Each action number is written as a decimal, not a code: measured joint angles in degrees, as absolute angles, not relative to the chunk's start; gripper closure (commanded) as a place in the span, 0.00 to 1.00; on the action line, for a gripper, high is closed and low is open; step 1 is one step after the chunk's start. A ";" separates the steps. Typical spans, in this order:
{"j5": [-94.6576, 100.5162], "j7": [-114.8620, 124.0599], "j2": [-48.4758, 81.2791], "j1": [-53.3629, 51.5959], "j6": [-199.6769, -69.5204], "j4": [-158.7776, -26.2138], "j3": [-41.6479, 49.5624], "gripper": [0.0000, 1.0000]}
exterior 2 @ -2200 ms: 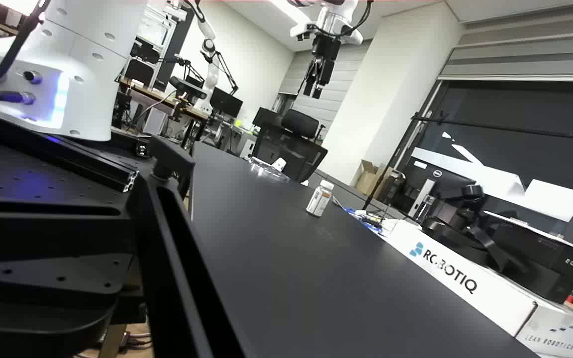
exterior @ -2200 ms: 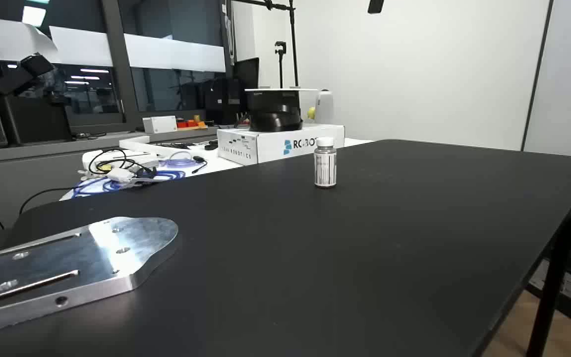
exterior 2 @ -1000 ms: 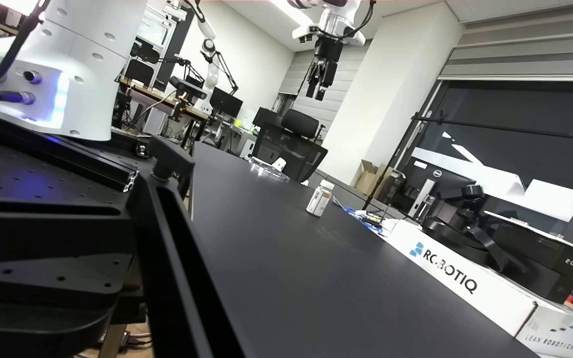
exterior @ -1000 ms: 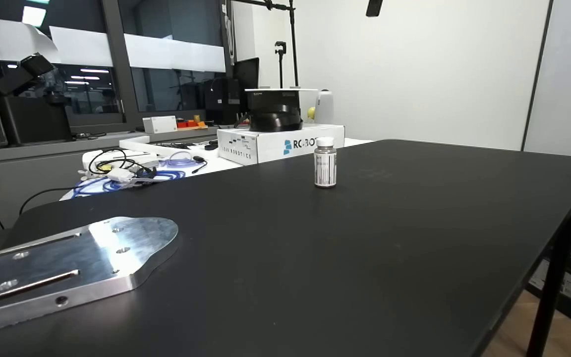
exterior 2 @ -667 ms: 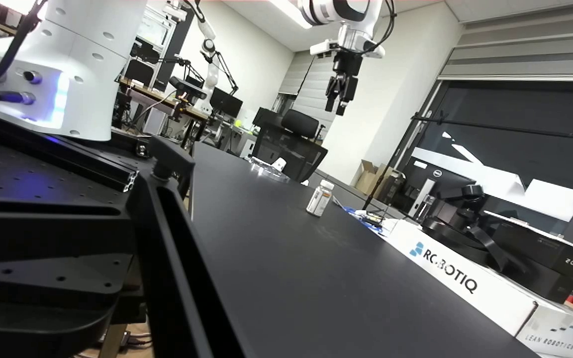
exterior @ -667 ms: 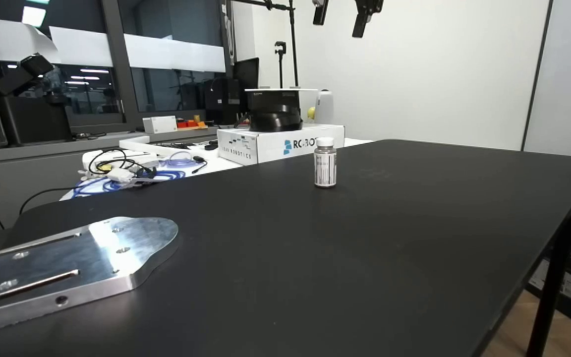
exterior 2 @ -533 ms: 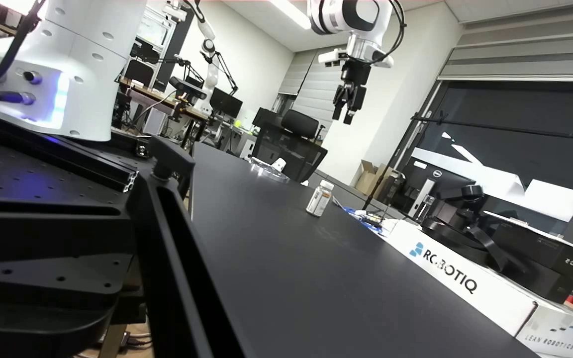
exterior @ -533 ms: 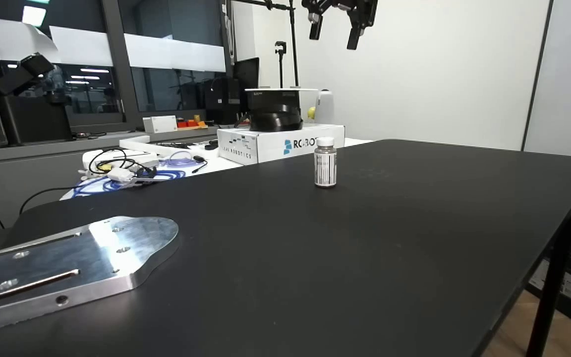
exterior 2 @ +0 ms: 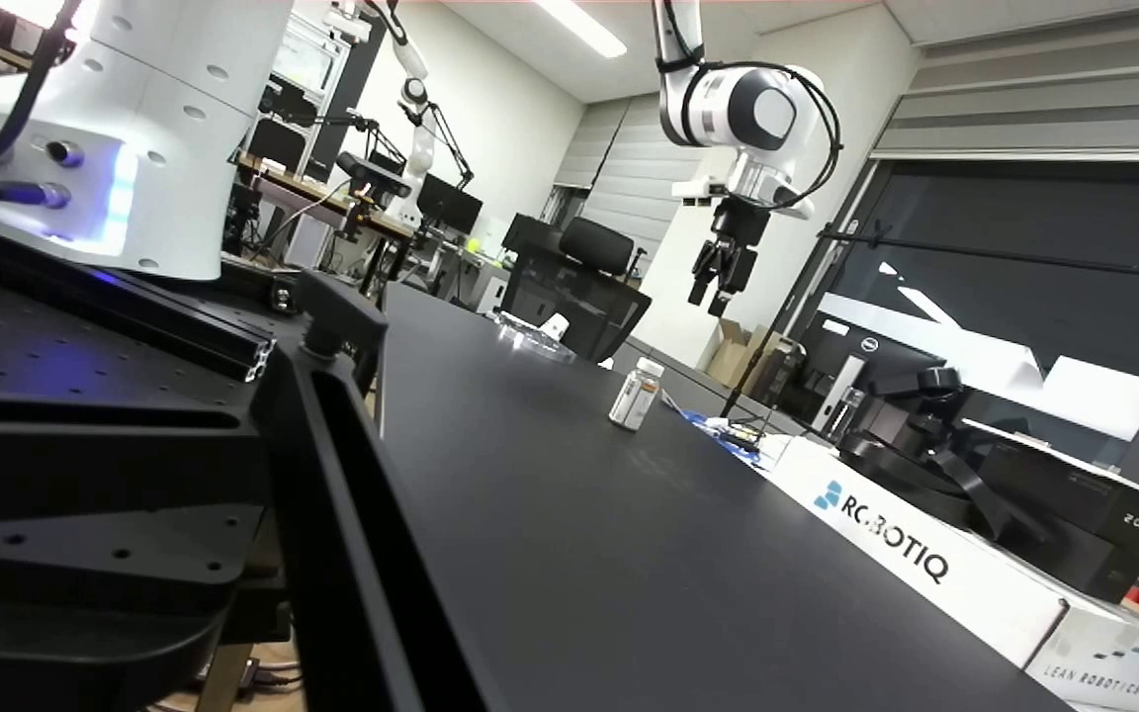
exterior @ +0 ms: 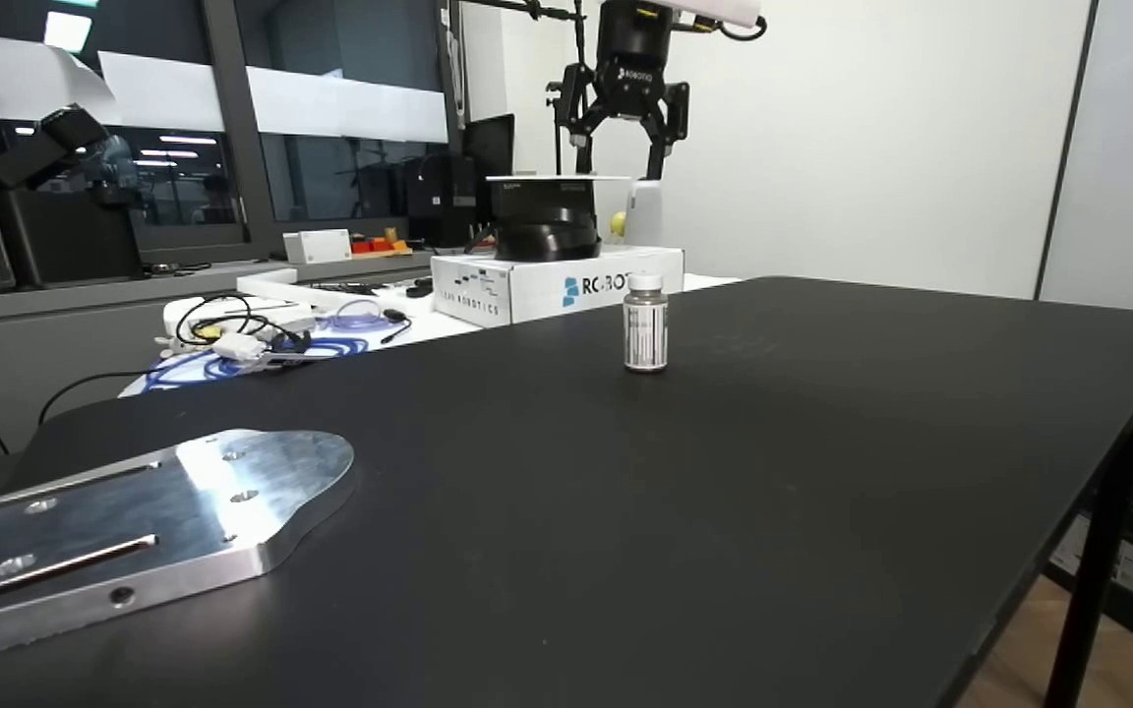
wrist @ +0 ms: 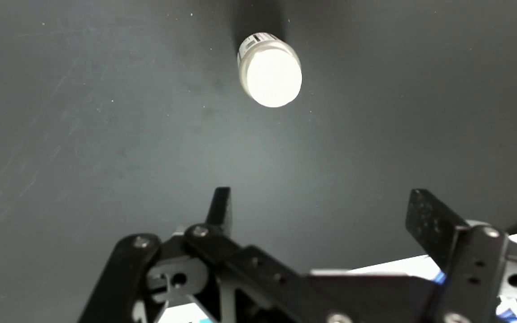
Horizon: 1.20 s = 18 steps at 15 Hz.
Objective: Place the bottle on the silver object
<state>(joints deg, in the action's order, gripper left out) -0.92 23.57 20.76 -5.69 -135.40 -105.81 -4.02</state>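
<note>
The bottle (exterior: 645, 329) is small, with a white cap and a striped label. It stands upright on the black table in both exterior views (exterior 2: 635, 398). In the wrist view the bottle (wrist: 273, 74) is seen from above, ahead of the fingertips and not between them. My gripper (exterior: 620, 163) is open and empty, in the air above the bottle's height; it also shows in an exterior view (exterior 2: 708, 302) and in the wrist view (wrist: 321, 197). The silver object (exterior: 222, 501) is a flat metal plate with holes and slots, lying at the table's near left. It is outside the wrist view.
A white Robotiq box (exterior: 576, 285) with a black device (exterior: 547, 221) on it stands beyond the black table (exterior: 626, 511). Cables (exterior: 262, 344) lie on a white surface beside it. The robot base (exterior 2: 134, 148) and a black frame (exterior 2: 352, 554) border the table.
My gripper has come down; in an exterior view it has entered from the top, in an exterior view it has also moved right. The bottle and the silver object have not moved.
</note>
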 measured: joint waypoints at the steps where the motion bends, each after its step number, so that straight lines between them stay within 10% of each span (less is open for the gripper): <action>1: -0.92 24.73 22.62 -6.42 -134.96 -104.07 -3.34 0.00; 18: 0.12 31.11 28.35 -12.51 -132.90 -103.94 1.59 0.00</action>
<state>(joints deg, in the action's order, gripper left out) 0.12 31.11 28.35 -12.51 -132.90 -103.94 1.59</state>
